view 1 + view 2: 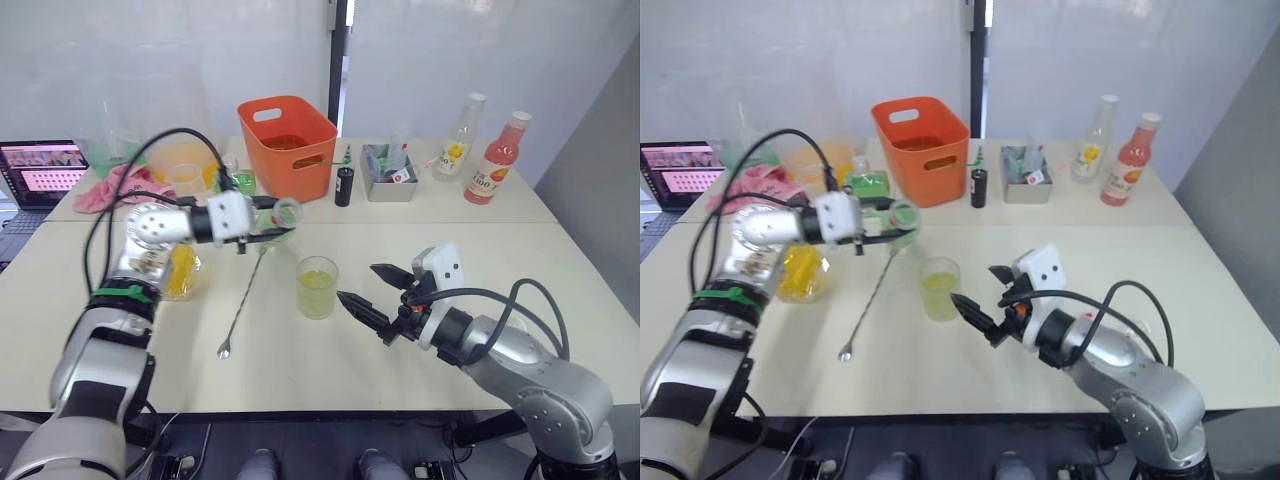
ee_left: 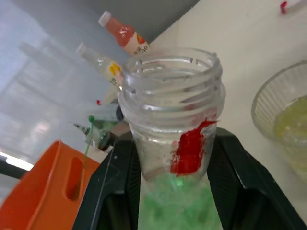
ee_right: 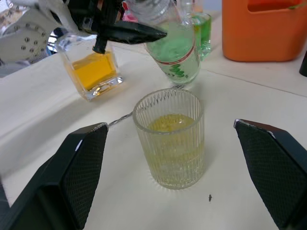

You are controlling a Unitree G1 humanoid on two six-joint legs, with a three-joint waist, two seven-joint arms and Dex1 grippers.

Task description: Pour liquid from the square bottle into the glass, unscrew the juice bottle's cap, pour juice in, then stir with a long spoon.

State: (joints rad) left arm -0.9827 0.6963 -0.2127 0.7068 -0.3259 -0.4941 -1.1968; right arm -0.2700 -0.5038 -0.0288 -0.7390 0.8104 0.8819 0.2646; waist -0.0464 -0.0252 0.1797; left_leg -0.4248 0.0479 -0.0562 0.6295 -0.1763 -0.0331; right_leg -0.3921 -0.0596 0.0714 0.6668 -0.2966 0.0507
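Observation:
My left gripper [image 1: 268, 222] is shut on the juice bottle [image 1: 274, 213]. The bottle is partly tilted above the table, its open mouth higher than its base; no stream shows. The cap lies on the table at the right, partly in view. In the left wrist view the bottle's neck [image 2: 172, 124] sits between both black fingers [image 2: 115, 187]. The ribbed glass holds pale yellow-green liquid. My right gripper [image 1: 362, 283] is open just right of the glass, touching nothing. The square bottle [image 1: 180, 270] with orange liquid stands at the left. The long spoon [image 1: 243, 300] lies flat between it and the glass.
An orange basket [image 1: 288, 145] stands at the back with a green-liquid bottle [image 1: 243, 182] to its left, and a small black bottle [image 1: 344, 186] and grey tray [image 1: 388, 165] to its right. A yellow-labelled bottle [image 1: 458, 140] and pink-red bottle [image 1: 497, 160] stand back right. A laptop [image 1: 40, 172] and pink cloth [image 1: 115, 185] lie far left.

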